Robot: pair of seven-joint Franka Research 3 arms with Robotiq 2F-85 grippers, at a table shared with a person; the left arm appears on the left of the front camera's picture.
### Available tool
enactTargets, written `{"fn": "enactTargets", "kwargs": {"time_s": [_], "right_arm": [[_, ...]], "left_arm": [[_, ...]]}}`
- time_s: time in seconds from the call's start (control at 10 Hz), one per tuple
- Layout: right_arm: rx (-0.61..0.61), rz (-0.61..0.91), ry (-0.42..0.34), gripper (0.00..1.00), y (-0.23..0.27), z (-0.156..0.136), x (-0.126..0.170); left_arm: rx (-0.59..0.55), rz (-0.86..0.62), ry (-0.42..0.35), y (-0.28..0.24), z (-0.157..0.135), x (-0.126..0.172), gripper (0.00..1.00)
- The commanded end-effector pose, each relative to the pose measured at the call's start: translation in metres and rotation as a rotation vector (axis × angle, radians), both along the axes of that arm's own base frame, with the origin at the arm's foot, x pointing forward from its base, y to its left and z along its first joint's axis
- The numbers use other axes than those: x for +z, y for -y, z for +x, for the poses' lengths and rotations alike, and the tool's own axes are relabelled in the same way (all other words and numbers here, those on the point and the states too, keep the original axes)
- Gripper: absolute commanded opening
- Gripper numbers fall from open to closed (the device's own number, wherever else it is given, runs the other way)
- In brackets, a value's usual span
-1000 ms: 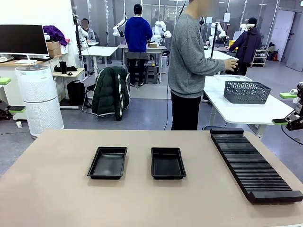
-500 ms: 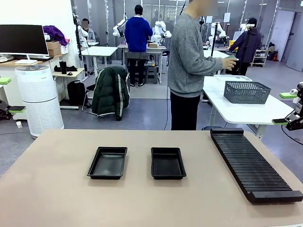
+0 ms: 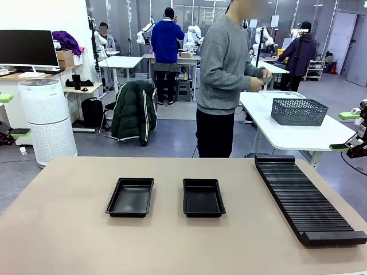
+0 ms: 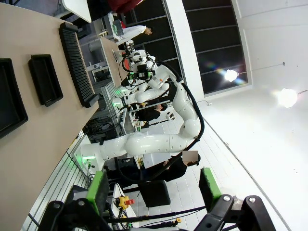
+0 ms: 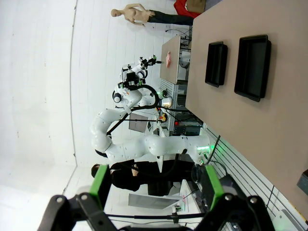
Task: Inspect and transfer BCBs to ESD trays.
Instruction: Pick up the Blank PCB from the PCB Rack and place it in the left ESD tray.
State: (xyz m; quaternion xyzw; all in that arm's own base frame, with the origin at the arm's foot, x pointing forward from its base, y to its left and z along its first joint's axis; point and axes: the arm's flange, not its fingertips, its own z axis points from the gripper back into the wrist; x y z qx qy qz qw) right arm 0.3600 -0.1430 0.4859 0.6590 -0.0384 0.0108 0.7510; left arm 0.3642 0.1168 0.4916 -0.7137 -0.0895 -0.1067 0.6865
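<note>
**Both jaws wide open, trays lying mid-bench, well apart from either**

Surroundings: the rack point(image 3: 307, 197) is lying along the right part of the bench point(image 3: 69, 240). It is running from the far edge toward the near edge, beside the right tray but not touching it. A person point(image 3: 222, 74) is standing beyond the far edge, turning toward a white bench point(image 3: 287, 134) that is carrying a grey basket point(image 3: 299, 111). The person's hands point(image 3: 259, 80) are meeting in front of the chest; what they are holding is too small to tell. Farther left on the floor a white purifier point(image 3: 47, 120) is standing, and a dark jacket point(image 3: 133, 112) is hanging over a chair. Bare bench top is showing between the trays and the near edge.

Trays: the left tray point(image 3: 130, 196) and the right tray point(image 3: 203, 197) are lying flat side by side at mid-bench with a gap between them. Their long sides are running near to far, and their black floors are showing.

Left jaws: standing fully apart, the left pads point(image 4: 98, 190) gripping nothing. In the left wrist view the trays are sitting up at the picture's left edge with the rack beyond them, all well apart from the pads.

Right jaws: likewise spread wide, the right pads point(image 5: 99, 185) gripping nothing. In the right wrist view both trays are lying at the upper right on the bench, well apart from the pads.
</note>
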Motion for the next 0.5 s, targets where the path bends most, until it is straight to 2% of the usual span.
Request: {"fn": "enactTargets", "kwargs": {"time_s": [0.0, 0.4], "right_arm": [[0.001, -0.004, -0.015, 1.00, -0.0002, -0.0007, 0.0003], [0.001, -0.004, -0.015, 1.00, -0.0002, -0.0007, 0.0003]], "left_arm": [[0.007, 0.000, -0.011, 0.0012, -0.0017, 0.0004, 1.00], [0.007, 0.000, -0.011, 0.0012, -0.0017, 0.0004, 1.00]]}}
